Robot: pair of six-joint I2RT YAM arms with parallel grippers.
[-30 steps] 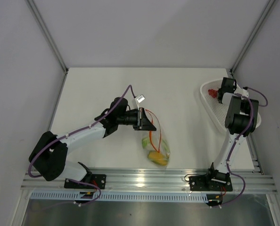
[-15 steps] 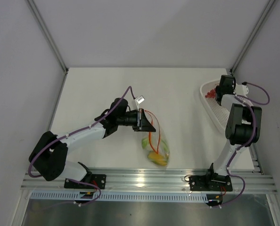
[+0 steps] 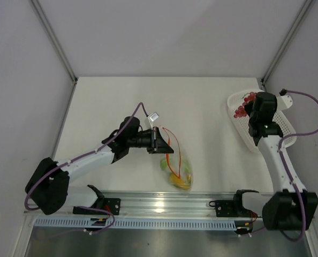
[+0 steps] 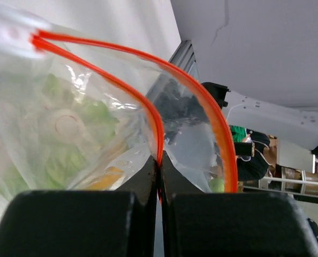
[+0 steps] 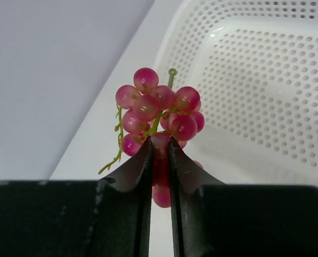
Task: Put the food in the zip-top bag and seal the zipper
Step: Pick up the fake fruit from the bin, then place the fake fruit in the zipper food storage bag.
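Left gripper (image 4: pixel 159 161) was pinched shut on the zipper (image 4: pixel 128 91); zip-top bag (image 4: pixel 68 128) hung past its fingertips, mouth gaping. Right gripper (image 5: pixel 159 150) was clamped on the grape bunch (image 5: pixel 158 110), grapes protruding beyond the tips, basket (image 5: pixel 266 91) behind.

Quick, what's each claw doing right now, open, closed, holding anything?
Left claw: closed, pinching the zipper edge of the zip-top bag.
Right claw: closed, holding the grape bunch.
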